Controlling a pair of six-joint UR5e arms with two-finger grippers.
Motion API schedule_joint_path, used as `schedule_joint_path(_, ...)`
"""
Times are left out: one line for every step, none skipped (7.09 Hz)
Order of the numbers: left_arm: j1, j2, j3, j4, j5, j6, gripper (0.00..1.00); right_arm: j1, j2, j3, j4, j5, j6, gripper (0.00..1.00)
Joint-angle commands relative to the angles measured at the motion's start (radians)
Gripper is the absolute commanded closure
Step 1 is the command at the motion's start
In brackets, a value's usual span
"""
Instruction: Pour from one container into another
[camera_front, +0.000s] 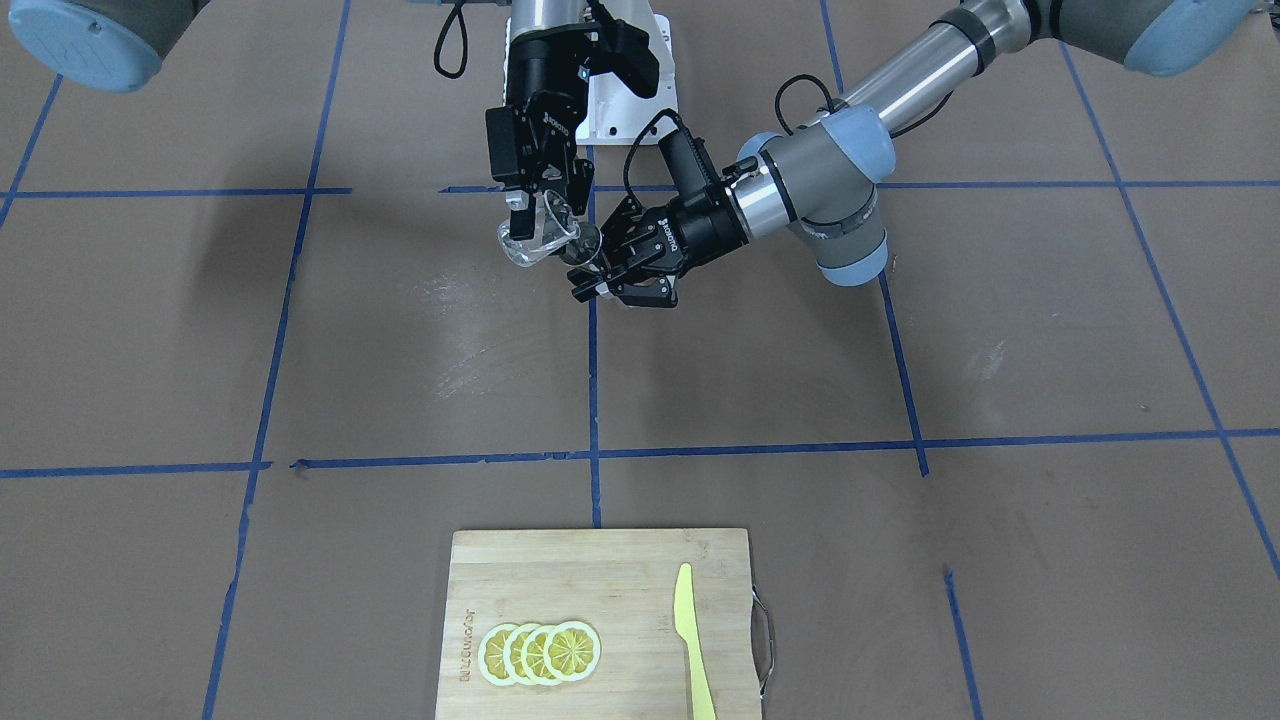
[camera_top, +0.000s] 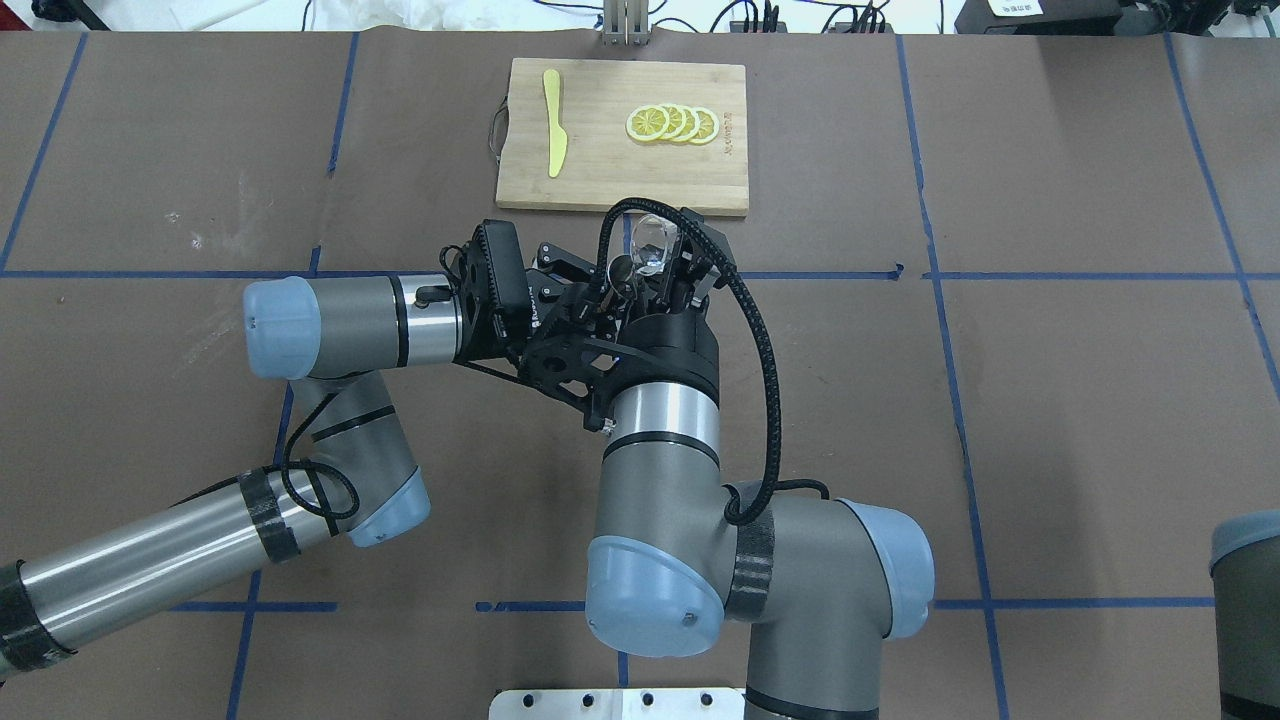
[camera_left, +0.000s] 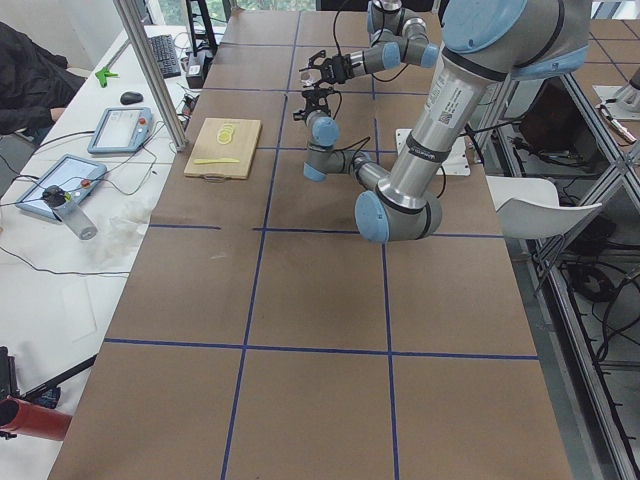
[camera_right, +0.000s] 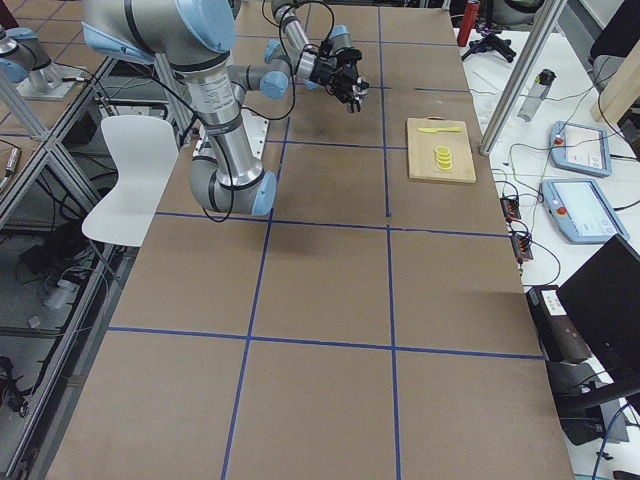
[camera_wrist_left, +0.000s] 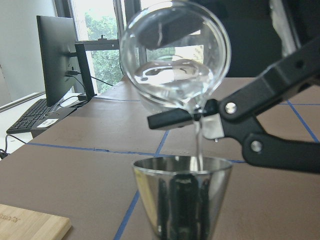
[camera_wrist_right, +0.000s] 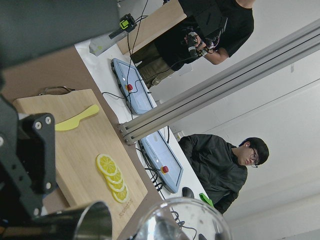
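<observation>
Now the tilted glass (camera_wrist_left: 175, 55) is pinched by the right gripper (camera_front: 543, 210) just above the jigger (camera_wrist_left: 182, 200), which is clamped in the left gripper (camera_front: 594, 270); liquid is streamed down into it.

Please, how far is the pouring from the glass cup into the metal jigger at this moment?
Done: the right tool holds the glass cup tilted above the jigger, which the left tool grips. In hand: a thin stream runs into the jigger; the cup is not yet empty. Left: probably emptying the cup and righting it.
</observation>
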Motion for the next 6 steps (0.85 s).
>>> schedule_joint_path(0.0, 0.001, 0.0, 0.0, 0.0, 0.0, 1.0, 0.0, 0.001, -0.002, 0.0, -0.001, -0.01, 1.0)
schedule_joint_path(0.0, 0.001, 0.0, 0.0, 0.0, 0.0, 1.0, 0.0, 0.001, -0.002, -0.002, -0.013, -0.027, 1.0)
schedule_joint_path(0.0, 0.001, -0.002, 0.0, 0.0, 0.0, 1.0, 0.0, 0.001, -0.002, -0.002, -0.016, -0.032, 1.0)
schedule_joint_path(0.0, 0.001, -0.002, 0.0, 0.0, 0.0, 1.0, 0.0, 0.001, -0.002, -0.002, -0.017, -0.04, 1.0)
schedule_joint_path(0.0, 0.001, -0.002, -0.002, 0.0, 0.0, 1.0, 0.0, 0.001, -0.004, -0.002, -0.022, -0.05, 1.0)
schedule_joint_path(0.0, -0.001, -0.002, -0.002, 0.0, 0.0, 1.0, 0.0, 0.001, -0.005, -0.002, -0.027, -0.05, 1.0)
